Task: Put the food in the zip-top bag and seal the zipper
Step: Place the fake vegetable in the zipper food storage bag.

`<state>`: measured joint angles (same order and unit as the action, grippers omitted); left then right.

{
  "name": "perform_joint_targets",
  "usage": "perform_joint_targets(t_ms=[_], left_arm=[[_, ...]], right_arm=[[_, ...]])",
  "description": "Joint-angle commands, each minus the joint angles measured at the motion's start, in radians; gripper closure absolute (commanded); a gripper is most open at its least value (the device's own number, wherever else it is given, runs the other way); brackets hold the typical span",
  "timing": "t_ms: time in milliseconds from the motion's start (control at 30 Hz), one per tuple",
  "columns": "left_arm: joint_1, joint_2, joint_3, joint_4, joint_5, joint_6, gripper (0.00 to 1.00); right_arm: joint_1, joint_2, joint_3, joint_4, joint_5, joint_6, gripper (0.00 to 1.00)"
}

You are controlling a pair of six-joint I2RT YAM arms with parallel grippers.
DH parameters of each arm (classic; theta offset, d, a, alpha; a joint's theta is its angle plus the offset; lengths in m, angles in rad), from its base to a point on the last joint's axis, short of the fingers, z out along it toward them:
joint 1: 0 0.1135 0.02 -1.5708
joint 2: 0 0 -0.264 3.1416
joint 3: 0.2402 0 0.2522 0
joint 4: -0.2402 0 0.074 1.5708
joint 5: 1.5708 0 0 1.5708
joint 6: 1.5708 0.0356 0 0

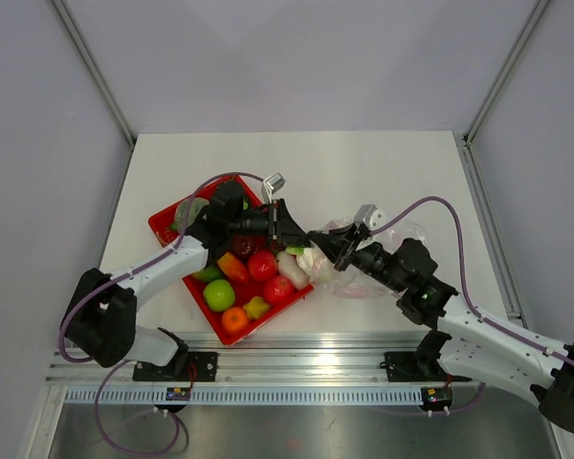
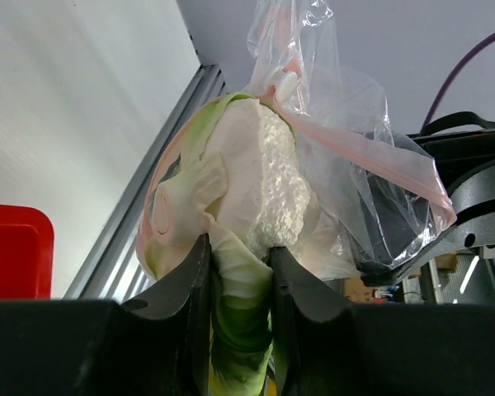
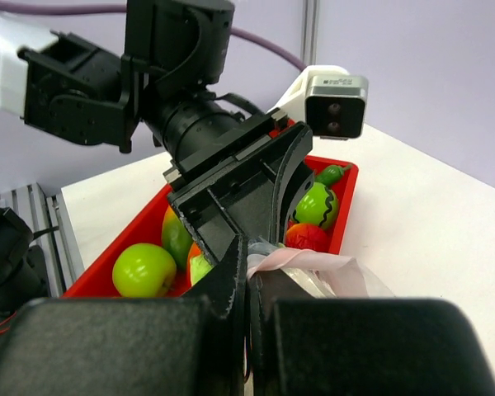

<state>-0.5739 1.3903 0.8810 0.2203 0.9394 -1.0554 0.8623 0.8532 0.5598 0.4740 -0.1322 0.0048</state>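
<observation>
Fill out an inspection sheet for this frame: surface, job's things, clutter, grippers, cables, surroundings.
Surface: white table, carrying the red tray; the bag is held up in the air.
Job's things: cauliflower at the mouth of the zip-top bag; zipper unsealed, its strip looping round the cauliflower; green apple, orange and other food in the tray.
Clutter: nothing seen.
Grippers: left gripper shut on the cauliflower; right gripper shut on the bag's edge.
Cables: a purple cable arches off each arm.
Surroundings: pale walls; metal rail at the near edge.
</observation>
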Motion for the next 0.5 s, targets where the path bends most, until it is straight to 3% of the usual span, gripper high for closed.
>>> perform_joint_targets(t_ms=[0,267,467], left_arm=[[-0.003,-0.017,-0.033,0.256,0.075,-0.153,1.00],[0.068,-0.008,-0.109,0.542,0.102,-0.385,1.00],[0.085,-0.039,-0.105,0.602,0.079,-0.482,1.00]], right_arm=[[0.001,-0.011,-0.018,0.127,0.042,0.023,1.00],[-0.003,-0.040,-0.043,0.100,0.060,0.018,1.00],[-0.005,0.006,-0.050,0.127,0.054,0.020,1.00]])
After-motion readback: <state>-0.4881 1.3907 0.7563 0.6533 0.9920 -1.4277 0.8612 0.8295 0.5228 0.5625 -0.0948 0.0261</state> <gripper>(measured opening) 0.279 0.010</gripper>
